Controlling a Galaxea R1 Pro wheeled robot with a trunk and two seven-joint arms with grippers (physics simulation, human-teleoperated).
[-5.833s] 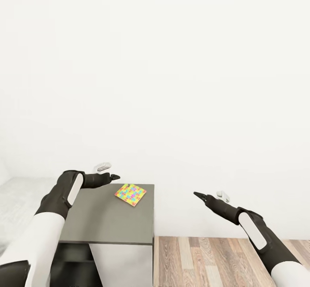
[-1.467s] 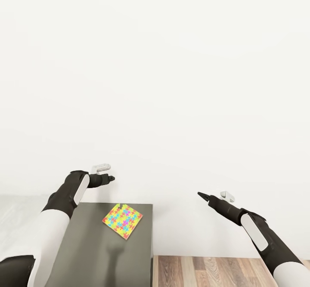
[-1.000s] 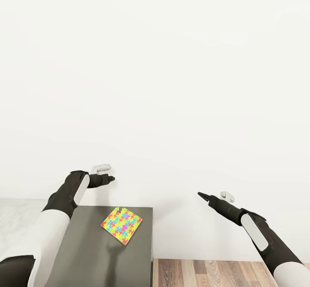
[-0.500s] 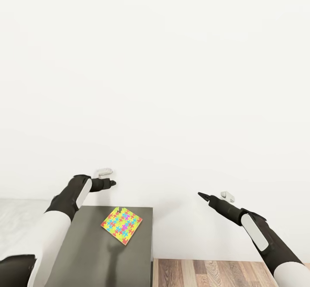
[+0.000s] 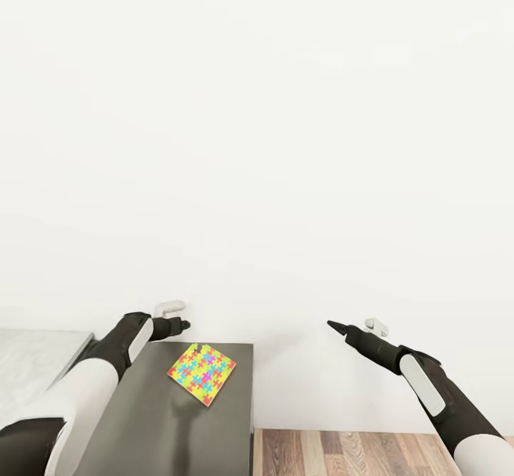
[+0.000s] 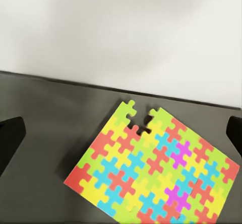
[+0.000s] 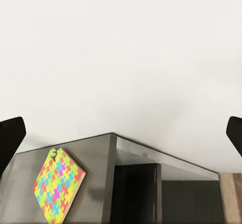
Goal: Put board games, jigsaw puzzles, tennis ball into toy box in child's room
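Thin flat multicoloured jigsaw puzzle (image 5: 202, 374) of yellow, blue, pink and green interlocking pieces lying flat on dark grey corner section of bench (image 5: 164, 433), near back edge by plain white wall (image 5: 257, 140). One piece notch missing at far edge, seen in left wrist view (image 6: 156, 173). Also seen in right wrist view (image 7: 55, 191).

Changed over last half second: left end effector (image 5: 184, 325) lowered from higher up against wall, now just above bench back edge, close behind puzzle, not touching. Head view same as half a second ago, so real arm motion, not camera. Over last six seconds whole view shifted, bench now closer and lower in picture: base or head moved in.

Left end effector spread wide, fingertips at either side of left wrist view with puzzle between them, gripping nothing. Right end effector (image 5: 331, 324) unmoved, out over wooden floor (image 5: 371, 451), well apart from bench; fingertips wide apart in right wrist view, empty.

Likely meaning: approach done, reach for puzzle started. Thin flat piece, hard to pinch off surface; may need sliding to edge. Puzzle not yet picked.
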